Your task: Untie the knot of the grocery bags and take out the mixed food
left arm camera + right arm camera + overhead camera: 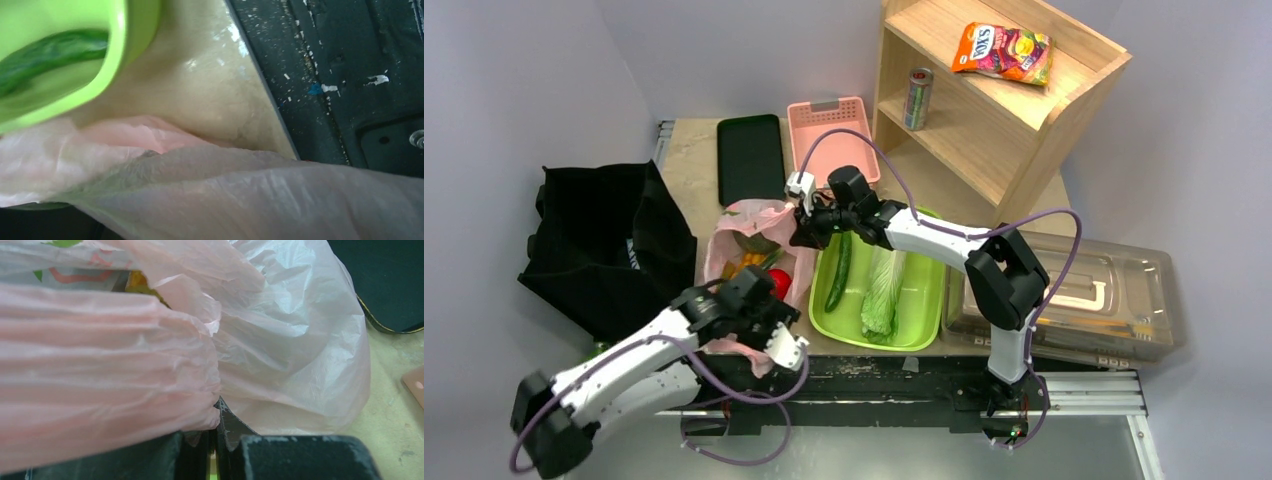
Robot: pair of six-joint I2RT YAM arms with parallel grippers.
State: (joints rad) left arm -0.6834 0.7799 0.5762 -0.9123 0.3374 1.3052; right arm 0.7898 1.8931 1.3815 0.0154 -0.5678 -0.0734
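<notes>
From above, the pink bag (pixel 749 240) is lying on the table (pixel 692 165) between a black bag (pixel 604 250) and a green tub (pixel 924 305). Its mouth is facing upward, and a red fruit (pixel 780 283) is showing inside. A cucumber (pixel 839 272) and a cabbage (pixel 882 295) are lying in the tub, both running near to far. The right gripper (pixel 804 228) is pinching the pink bag's far rim. The left gripper (pixel 776 335) is sitting at its near edge.

In the left wrist view, pink plastic is filling the lower frame and hiding the jaws, so I cannot tell their grip.

In the right wrist view, the clenched fingers (pixel 300 457) are grasping bunched pink plastic.
</notes>
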